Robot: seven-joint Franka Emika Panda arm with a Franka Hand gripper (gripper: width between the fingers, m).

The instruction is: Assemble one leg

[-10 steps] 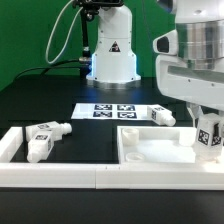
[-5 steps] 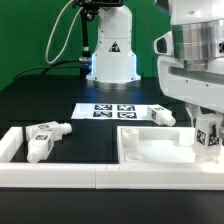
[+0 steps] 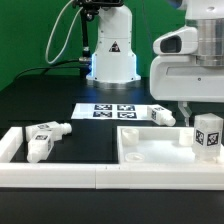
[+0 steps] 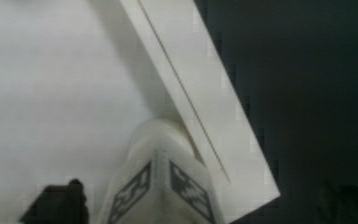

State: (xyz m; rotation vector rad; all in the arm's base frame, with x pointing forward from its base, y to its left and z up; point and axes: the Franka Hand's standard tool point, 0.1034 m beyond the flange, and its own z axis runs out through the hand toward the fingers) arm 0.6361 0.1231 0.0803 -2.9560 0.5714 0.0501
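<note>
On the white tray (image 3: 150, 152) the leg (image 3: 208, 135) stands upright; the end effector (image 4: 208, 200), mostly cropped, seems unclenched.

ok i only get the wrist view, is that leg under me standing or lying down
observer: standing upright. the leg is at the exterior view's right end of the tabletop, a tag facing the camera.
operator: any other legs out there
observer: yes, loose legs lie at the exterior view's left, and another leg lies just beyond the tabletop.
operator: where's the marker board
observer: the marker board lies flat behind the tabletop, in front of the arm's base.
</note>
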